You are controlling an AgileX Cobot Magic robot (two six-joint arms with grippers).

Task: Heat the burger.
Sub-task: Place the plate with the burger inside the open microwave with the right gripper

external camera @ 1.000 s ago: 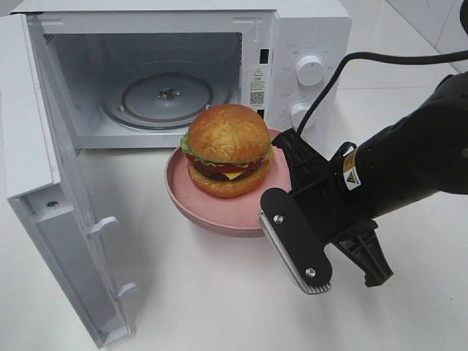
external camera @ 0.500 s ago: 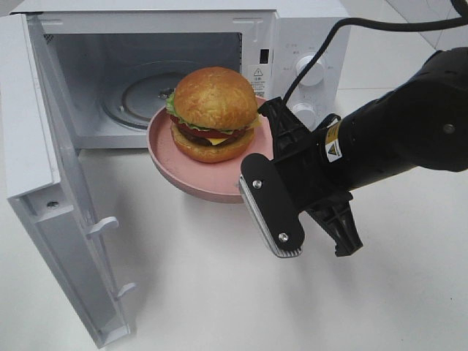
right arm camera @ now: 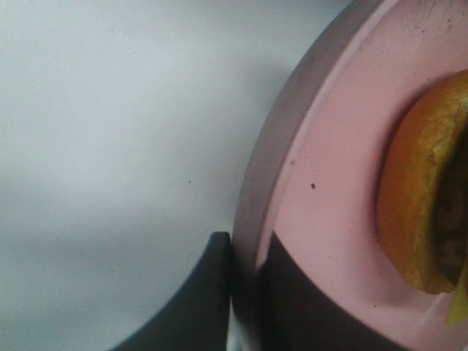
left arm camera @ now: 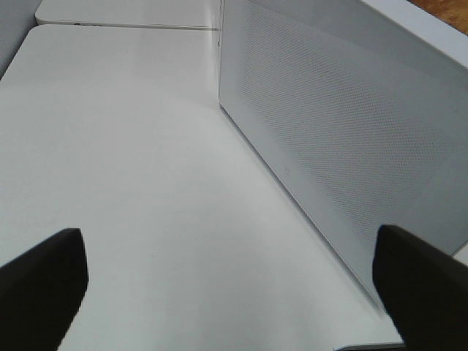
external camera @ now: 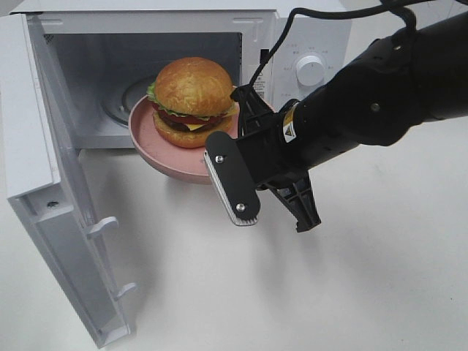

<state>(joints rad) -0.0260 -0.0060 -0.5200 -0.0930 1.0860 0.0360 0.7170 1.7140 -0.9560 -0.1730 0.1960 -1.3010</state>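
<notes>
Burger [external camera: 191, 99] sits upright on the pink plate [external camera: 164, 157]. The plate is held off the table [external camera: 365, 292] at the mouth of the open microwave [external camera: 307, 44], its far-left edge already over the cavity sill. The right gripper [external camera: 240, 146] is clamped on the plate's near-right rim, one finger above and one below; the right wrist view confirms the rim pinched between the pads.

Change: a second ago the plate was lower and nearer, in front of the oven. It has since moved up and far-left to the opening, so loading is under way. My read is that setting it on the glass turntable [external camera: 117, 106], letting go, shutting the door [external camera: 29, 110] and turning the knob [external camera: 310, 69] are still to do.

The left gripper [left arm camera: 234, 292] has its jaws wide apart with nothing between them, beside the door's outer face.

Counts: one burger, one plate, one microwave, one door, one turntable, one knob in view, two grippers.
</notes>
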